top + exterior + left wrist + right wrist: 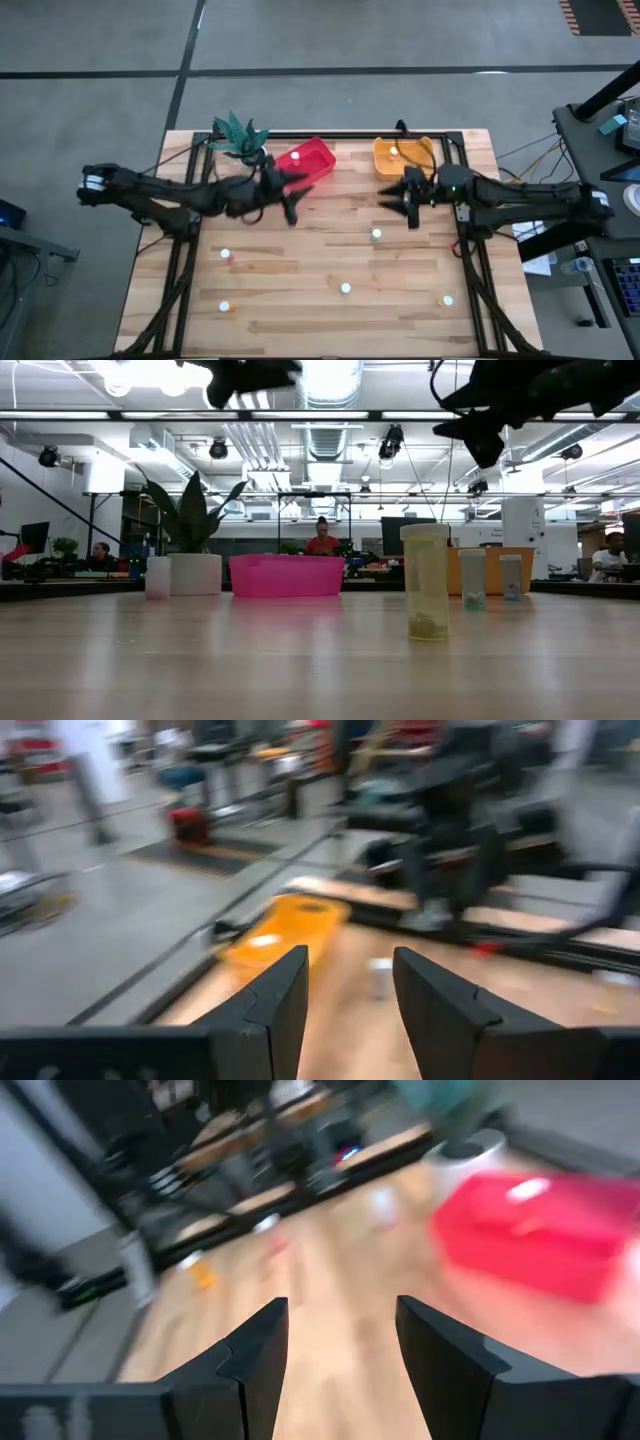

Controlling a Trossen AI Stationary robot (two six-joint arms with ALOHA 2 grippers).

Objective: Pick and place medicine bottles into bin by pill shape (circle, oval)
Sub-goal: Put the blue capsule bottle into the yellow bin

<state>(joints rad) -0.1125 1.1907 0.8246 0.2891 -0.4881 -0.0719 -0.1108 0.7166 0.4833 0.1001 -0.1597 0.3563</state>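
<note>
- Left gripper [291,213] by the red bin [305,163], right gripper [411,208] by the orange bin [404,155]; both fingers apart, empty.
- Bottles [376,235] stand scattered on the surface [300,330].
- We should descend squarely over the nearest cap.

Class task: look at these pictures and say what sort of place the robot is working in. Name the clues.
Probably a large open lab or industrial workspace: exposed ceiling ducts and strip lights overhead, a bare concrete floor around the wooden table, and people at desks with monitors in the background.
</note>
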